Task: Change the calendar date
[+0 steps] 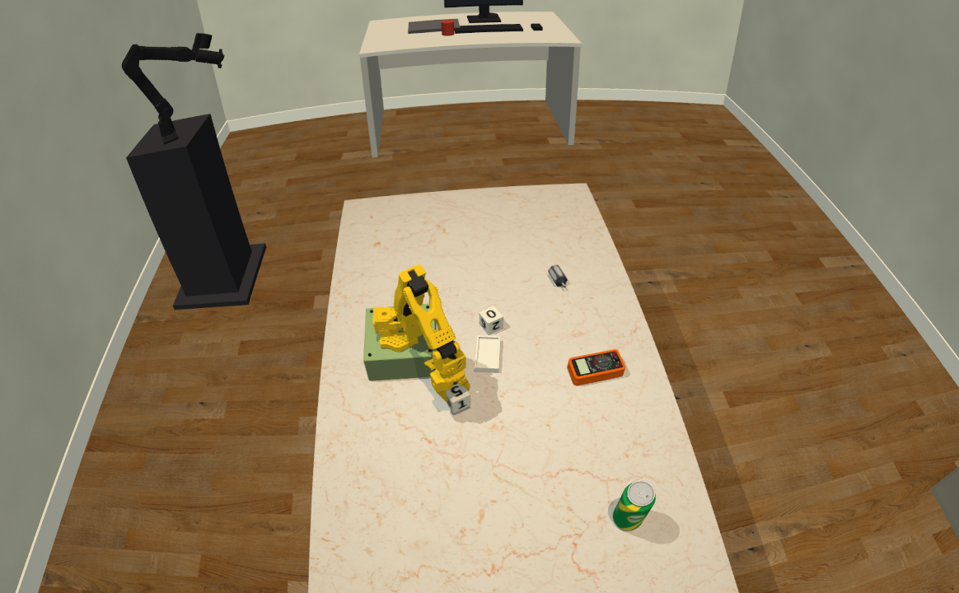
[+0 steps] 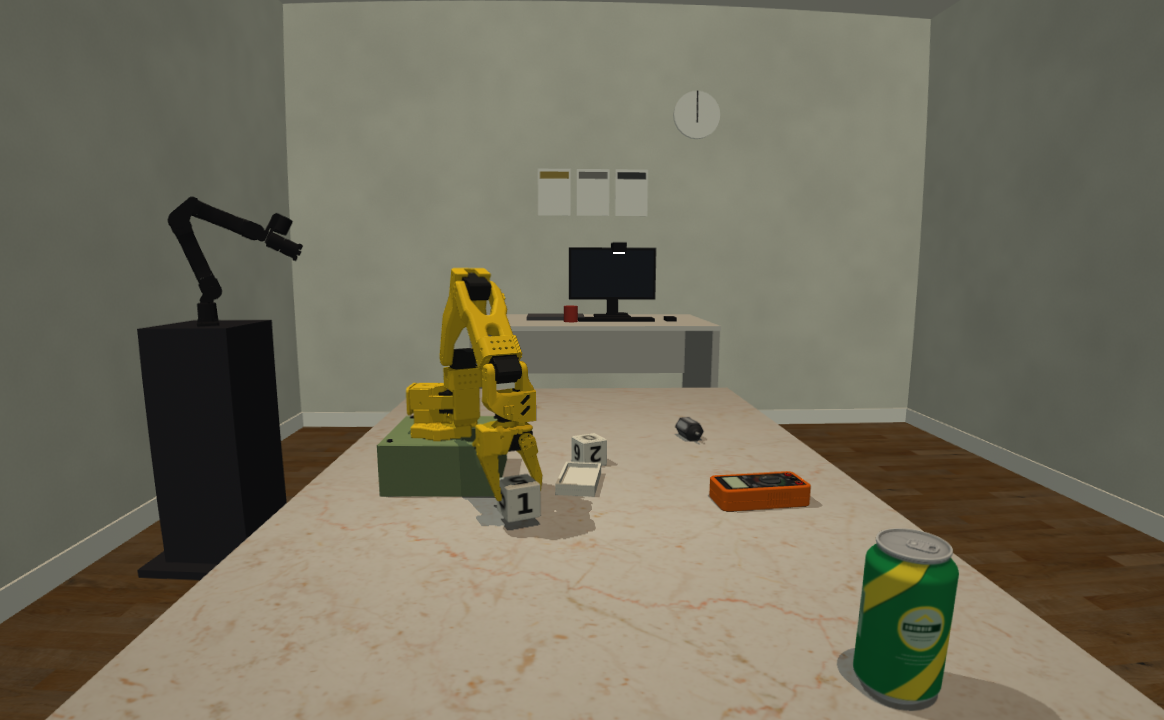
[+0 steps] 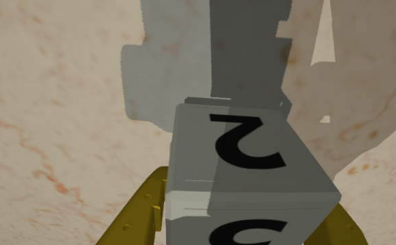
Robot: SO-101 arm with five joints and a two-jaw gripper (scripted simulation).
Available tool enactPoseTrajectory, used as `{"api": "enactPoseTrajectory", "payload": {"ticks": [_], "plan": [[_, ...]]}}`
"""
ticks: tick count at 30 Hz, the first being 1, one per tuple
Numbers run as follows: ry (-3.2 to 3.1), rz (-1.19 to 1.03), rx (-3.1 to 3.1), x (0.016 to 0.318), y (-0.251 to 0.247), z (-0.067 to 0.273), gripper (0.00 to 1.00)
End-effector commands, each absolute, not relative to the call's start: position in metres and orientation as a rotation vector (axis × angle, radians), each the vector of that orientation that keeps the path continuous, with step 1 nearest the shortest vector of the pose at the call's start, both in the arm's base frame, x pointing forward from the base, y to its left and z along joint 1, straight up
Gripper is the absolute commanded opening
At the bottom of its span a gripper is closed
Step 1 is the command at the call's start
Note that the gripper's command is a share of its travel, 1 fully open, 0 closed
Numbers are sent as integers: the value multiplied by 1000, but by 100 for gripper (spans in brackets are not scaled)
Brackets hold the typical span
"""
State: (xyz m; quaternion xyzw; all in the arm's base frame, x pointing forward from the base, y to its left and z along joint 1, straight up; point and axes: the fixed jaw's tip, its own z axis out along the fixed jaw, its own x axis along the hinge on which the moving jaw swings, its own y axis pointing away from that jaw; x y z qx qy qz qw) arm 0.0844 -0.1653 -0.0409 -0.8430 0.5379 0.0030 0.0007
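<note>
While the gripper (image 1: pixel 451 394) (image 2: pixel 519 492) (image 3: pixel 235 218) pinches one cube (image 1: pixel 458 400) (image 2: pixel 521 501) (image 3: pixel 239 146), we find the other (image 1: pixel 491 319) (image 2: pixel 589 449) outside the tray (image 1: pixel 498 355) (image 2: pixel 575 492); in our judgement, turning remains unfinished and both placements outstanding.

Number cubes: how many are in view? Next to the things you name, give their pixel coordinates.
2. One (image 1: pixel 458 400) (image 2: pixel 521 501) (image 3: pixel 239 146) is in the gripper (image 1: pixel 456 396) (image 2: pixel 520 488); the other (image 1: pixel 491 320) (image 2: pixel 588 449) stands on the table beside the tray (image 1: pixel 476 356) (image 2: pixel 576 491).

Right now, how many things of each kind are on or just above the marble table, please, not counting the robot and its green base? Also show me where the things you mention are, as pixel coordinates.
Number cubes: 2 (held cube (image 1: pixel 458 402) (image 2: pixel 522 501) (image 3: pixel 245 146), loose cube (image 1: pixel 491 320) (image 2: pixel 588 450))
Tray (image 1: pixel 488 354) (image 2: pixel 578 478): 1
Multimeter (image 1: pixel 596 366) (image 2: pixel 759 492): 1
Drink can (image 1: pixel 633 507) (image 2: pixel 904 617): 1
Small dark part (image 1: pixel 557 275) (image 2: pixel 688 428): 1
Total: 6
</note>
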Motion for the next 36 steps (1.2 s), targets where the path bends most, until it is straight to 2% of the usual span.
{"api": "enactPoseTrajectory", "payload": {"ticks": [1,26,29,36], "plan": [[1683,23,-2643,82,-163,-45,0],[1683,23,-2643,82,-163,-52,1],[1683,23,-2643,82,-163,-52,6],[1683,23,-2643,82,-163,-52,25]]}}
